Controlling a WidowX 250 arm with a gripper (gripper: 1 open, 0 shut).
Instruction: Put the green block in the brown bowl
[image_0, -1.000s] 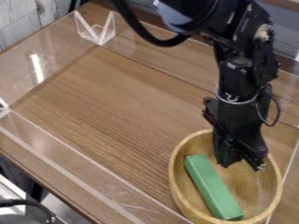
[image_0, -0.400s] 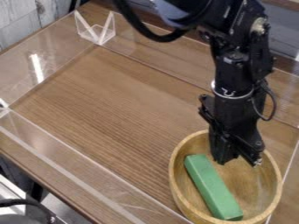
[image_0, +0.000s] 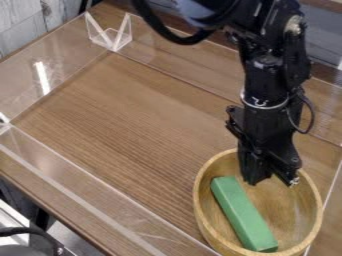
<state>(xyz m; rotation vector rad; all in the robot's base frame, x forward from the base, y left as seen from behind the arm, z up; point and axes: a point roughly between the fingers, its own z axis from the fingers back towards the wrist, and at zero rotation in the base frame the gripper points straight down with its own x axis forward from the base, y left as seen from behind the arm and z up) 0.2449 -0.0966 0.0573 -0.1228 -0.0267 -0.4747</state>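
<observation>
Wood-grain tabletop (image_0: 120, 110) fills my view, fenced by clear acrylic walls (image_0: 54, 70) along its edges. At the near right I see the brown bowl (image_0: 207, 200), and the green block (image_0: 243, 213) lies flat inside it, running from the left of the bowl toward the front rim. My gripper (image_0: 271, 178) points straight down over the bowl's back half, just right of the block's far end, fingers spread apart and pinching nothing.

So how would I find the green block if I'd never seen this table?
Look at the near right corner of the wooden table for the round, light brown wooden bowl. Inside lies a flat, bright green rectangular block, the only green thing there, beside the black robot gripper.
</observation>
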